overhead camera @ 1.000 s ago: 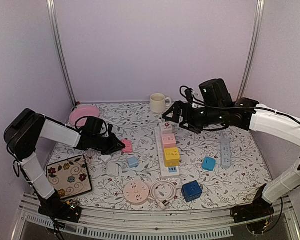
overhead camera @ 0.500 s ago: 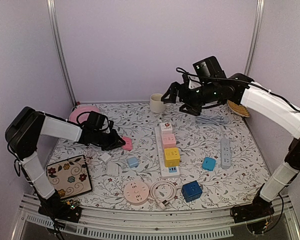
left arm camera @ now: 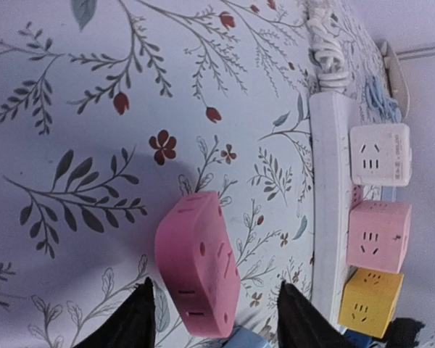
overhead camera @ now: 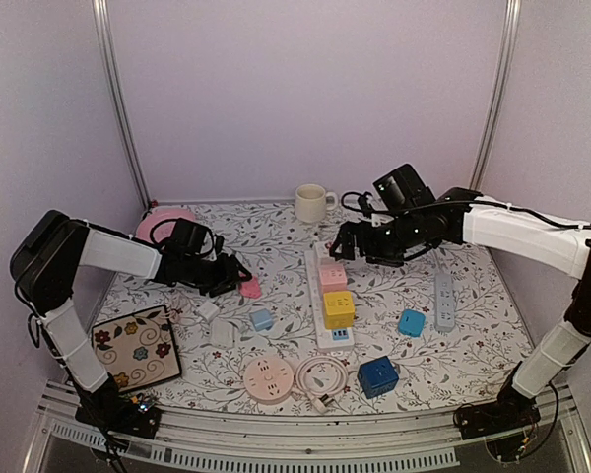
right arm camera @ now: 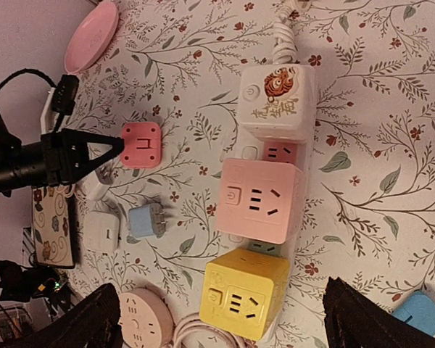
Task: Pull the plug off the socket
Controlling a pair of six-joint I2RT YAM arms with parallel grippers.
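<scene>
A white power strip (overhead camera: 319,313) lies mid-table with a white cube plug (overhead camera: 326,250), a pink cube plug (overhead camera: 332,277) and a yellow cube plug (overhead camera: 339,308) seated in it. A flat pink plug (left arm camera: 198,272) lies loose on the flowered cloth left of the strip. My left gripper (left arm camera: 217,319) is open, with a finger (left arm camera: 134,322) on each side of that plug and clear of it. Above the strip my right gripper (right arm camera: 225,326) hangs open and holds nothing, with the pink cube (right arm camera: 261,199) and yellow cube (right arm camera: 246,293) below it.
A mug (overhead camera: 312,203) and pink plate (overhead camera: 164,225) stand at the back. A grey strip (overhead camera: 443,299) and light blue adapter (overhead camera: 411,322) lie right. Near the front are a blue cube (overhead camera: 377,375), round pink socket (overhead camera: 266,378), coiled cable (overhead camera: 320,376) and floral pad (overhead camera: 136,347).
My left gripper has opened and let go of the flat pink plug, which now lies on the cloth. The right arm rose toward the back wall, then came down over the strip again.
</scene>
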